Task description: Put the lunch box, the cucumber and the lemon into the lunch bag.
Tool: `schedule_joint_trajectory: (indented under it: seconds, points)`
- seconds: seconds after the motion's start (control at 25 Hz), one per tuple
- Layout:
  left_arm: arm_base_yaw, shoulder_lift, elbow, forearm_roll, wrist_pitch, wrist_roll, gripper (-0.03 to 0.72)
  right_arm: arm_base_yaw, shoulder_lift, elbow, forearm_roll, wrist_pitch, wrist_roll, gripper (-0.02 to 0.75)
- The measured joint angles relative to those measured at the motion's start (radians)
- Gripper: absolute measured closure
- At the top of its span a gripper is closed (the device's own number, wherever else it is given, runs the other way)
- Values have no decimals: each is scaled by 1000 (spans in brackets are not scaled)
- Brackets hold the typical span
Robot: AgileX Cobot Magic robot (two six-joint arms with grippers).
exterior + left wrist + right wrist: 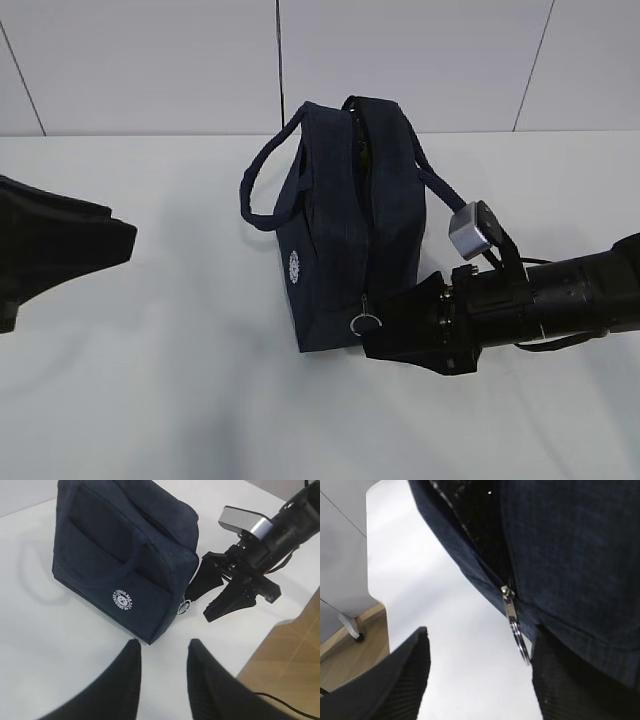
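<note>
The right claw (385,330) sits low at about five o'clock on the white desk (150,380), its jaws spread wide and gripping nothing; the metal ring pull (520,640) dangles between its fingers, which probably explains the low, close approach to the bag's near end. The left claw (162,672) waits at nine o'clock, well apart from the bag, partly open and empty, likely kept clear of the zipper work. At centre stands the lunch bag (335,230), upright, its top zipper parted so dark lining shows, handles flopped to either side. The lunch box, cucumber and lemon are not visible in any view.
</note>
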Motion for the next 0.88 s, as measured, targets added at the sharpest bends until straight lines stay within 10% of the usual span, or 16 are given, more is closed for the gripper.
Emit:
schedule_joint_trajectory:
  seconds: [0.88]
  points:
    - [0,0,0,0,-21,0,463,0,0,0,-6,22,41,258]
